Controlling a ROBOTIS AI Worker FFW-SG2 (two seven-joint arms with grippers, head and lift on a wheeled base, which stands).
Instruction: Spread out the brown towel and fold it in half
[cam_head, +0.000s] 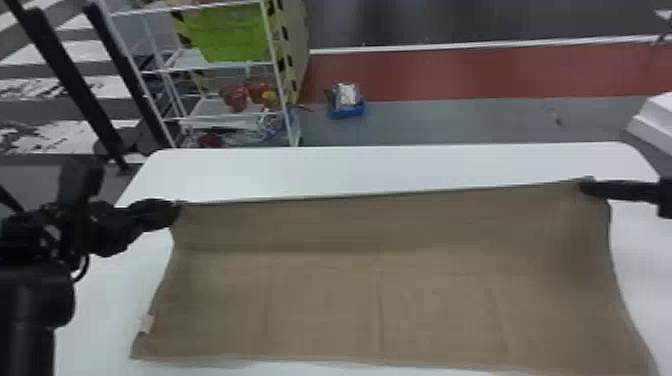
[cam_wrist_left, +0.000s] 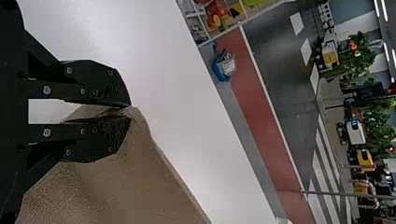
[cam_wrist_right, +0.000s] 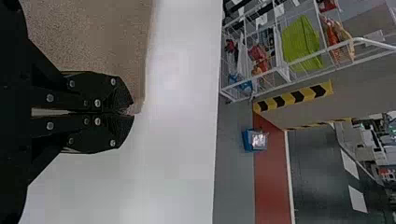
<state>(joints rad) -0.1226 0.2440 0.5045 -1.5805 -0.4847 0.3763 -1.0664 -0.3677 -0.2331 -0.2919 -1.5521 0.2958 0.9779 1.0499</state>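
White table (cam_head: 350, 170): broad surface, far corners rounded. Brown towel (cam_head: 350, 300) spread wide across it, left to right, taking up much of the near part. Far edge runs straight between the 2 grippers, slightly higher toward the right in the head view; 1 clear crossways crease below that edge, fainter creases nearer. Near right part runs to the bottom of the head view.

Beyond the table, to the left: white wire rack (cam_head: 230, 120). Red floor strip (cam_head: 450, 80) farther off, right of the rack. Green item (cam_head: 227, 35) on the rack.

Left gripper (cam_head: 176, 205) at the towel's far left corner; in the left wrist view, left gripper (cam_wrist_left: 128, 112) has its 2 fingers pinching the cloth at the tips. Right gripper (cam_head: 586, 187) at the far right corner; in the right wrist view, right gripper (cam_wrist_right: 130, 113) is clenched, 2 tips nipping a bit of towel corner.

Small blue bin (cam_head: 348, 112) on the floor beyond the table. Pale label (cam_head: 146, 324) at the towel's left edge, near the near corner.
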